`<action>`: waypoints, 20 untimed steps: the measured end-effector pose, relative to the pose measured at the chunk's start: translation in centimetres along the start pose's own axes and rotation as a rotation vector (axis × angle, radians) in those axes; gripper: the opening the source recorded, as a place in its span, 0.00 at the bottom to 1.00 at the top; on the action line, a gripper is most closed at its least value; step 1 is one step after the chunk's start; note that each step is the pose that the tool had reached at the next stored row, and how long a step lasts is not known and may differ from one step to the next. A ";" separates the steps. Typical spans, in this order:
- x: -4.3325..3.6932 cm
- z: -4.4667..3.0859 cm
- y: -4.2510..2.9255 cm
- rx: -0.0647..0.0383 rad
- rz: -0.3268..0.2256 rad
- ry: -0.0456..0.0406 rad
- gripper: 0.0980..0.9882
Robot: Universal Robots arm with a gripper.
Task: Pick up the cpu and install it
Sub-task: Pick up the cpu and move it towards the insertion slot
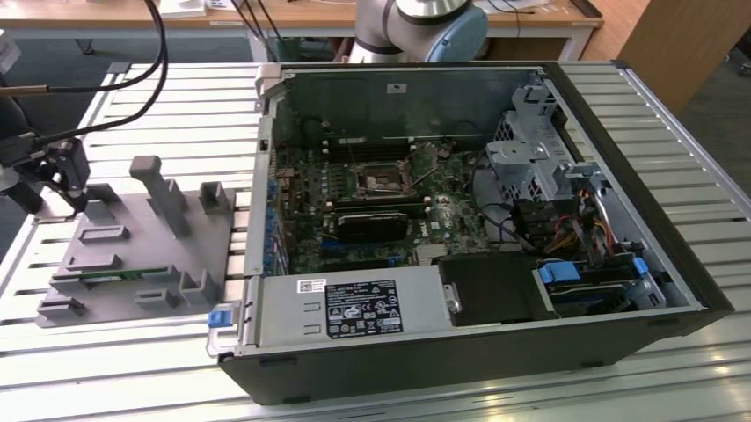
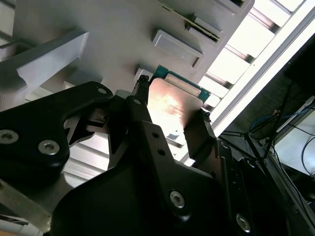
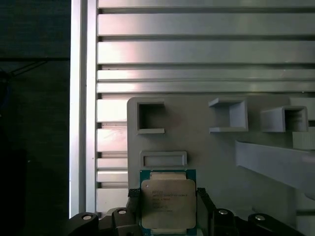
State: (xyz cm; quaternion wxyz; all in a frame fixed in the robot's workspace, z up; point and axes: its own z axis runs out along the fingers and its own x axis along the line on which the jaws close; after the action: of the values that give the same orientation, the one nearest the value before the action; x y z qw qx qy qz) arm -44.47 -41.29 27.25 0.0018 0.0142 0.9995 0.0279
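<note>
So we're at the pick-up stage. The end effector (image 3: 168,195) looks clamped on the cpu (image 3: 168,206), one finger (image 3: 134,196) on each side of the chip's green rim. The chip is at the edge of the grey parts tray (image 1: 129,264), which sits on the slatted desk (image 1: 141,360) at the exterior view's left, just beside the open PC case (image 1: 470,369). It's actually lifted off the tray already, not just pinched in place. The socket (image 1: 384,183) on the motherboard is well apart from here, so nothing's installed. My take: the carry needs the chip kept level, then squared up with the socket before going down – any tilt could mean bent contacts.
</note>
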 end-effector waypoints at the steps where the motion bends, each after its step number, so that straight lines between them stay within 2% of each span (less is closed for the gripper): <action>1: 0.00 -0.11 0.01 0.000 0.000 0.0000 0.50; 20: -0.01 -2.04 0.17 0.000 0.000 0.0001 0.50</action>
State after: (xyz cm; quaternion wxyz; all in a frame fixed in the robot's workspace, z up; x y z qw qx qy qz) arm -44.47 -41.23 29.30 0.0017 0.0142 0.9995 0.0278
